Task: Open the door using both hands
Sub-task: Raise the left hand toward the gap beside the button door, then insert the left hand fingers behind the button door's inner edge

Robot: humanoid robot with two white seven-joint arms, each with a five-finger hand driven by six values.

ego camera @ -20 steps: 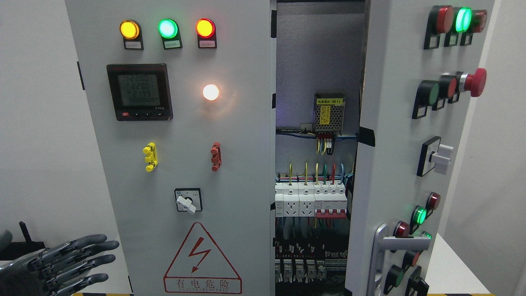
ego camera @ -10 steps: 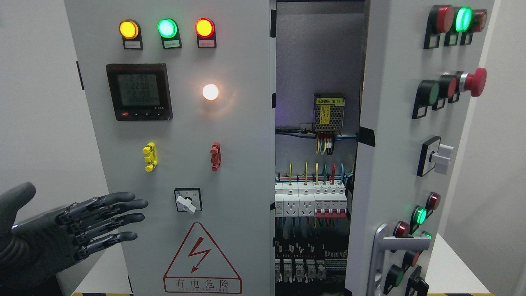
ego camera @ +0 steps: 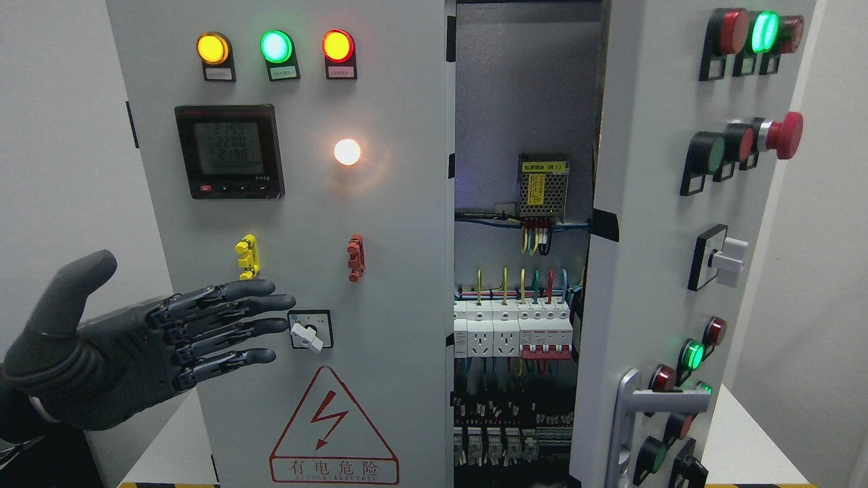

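Note:
A grey electrical cabinet fills the head view. Its left door [ego camera: 298,203] is closed and carries three lamps, a meter [ego camera: 229,150] and a rotary switch [ego camera: 310,329]. The right door [ego camera: 651,257] stands ajar, swung toward me, with a silver handle [ego camera: 634,413] low on it. Between the doors the wiring and breakers [ego camera: 515,332] show. My left hand [ego camera: 203,325], dark and gloved, hovers in front of the left door with fingers stretched flat, fingertips [ego camera: 278,318] just left of the rotary switch. It holds nothing. The right hand is out of sight.
Push buttons and a red emergency stop [ego camera: 783,134] stick out from the right door's face. A white tabletop [ego camera: 753,440] lies at the lower right. A plain white wall is at the far left and right.
My left hand has risen from the lower left corner and moved right, across the left door's edge toward the rotary switch. The doors have not moved.

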